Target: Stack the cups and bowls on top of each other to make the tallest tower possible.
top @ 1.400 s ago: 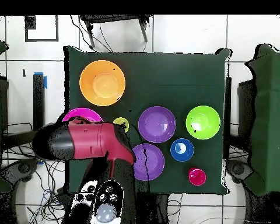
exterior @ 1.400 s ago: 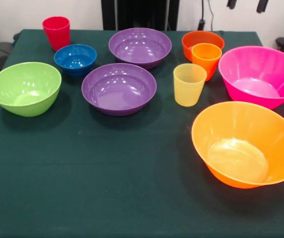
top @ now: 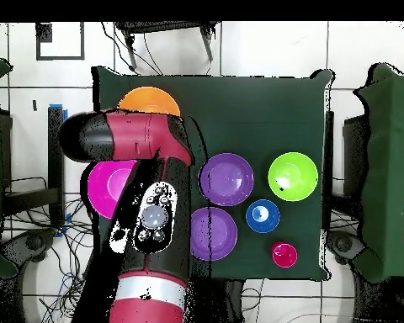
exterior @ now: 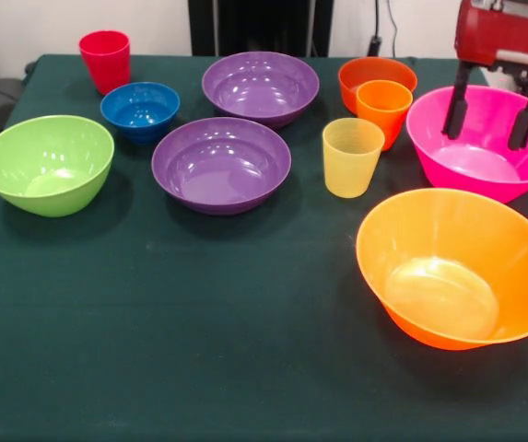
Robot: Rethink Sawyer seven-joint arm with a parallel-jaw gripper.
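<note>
gripper: spread wide, nothing held, hung over the orange bowl with both fingers held above its rim.
pink bowl: at the table's edge, just behind the orange bowl, beside the orange cup.
tower: not yet begun; every bowl and cup is stood apart on the green cloth.
handling: judged light, stiff and slick; thin glossy plastic that could slide.
grip: best taken across the rim wall.
</note>
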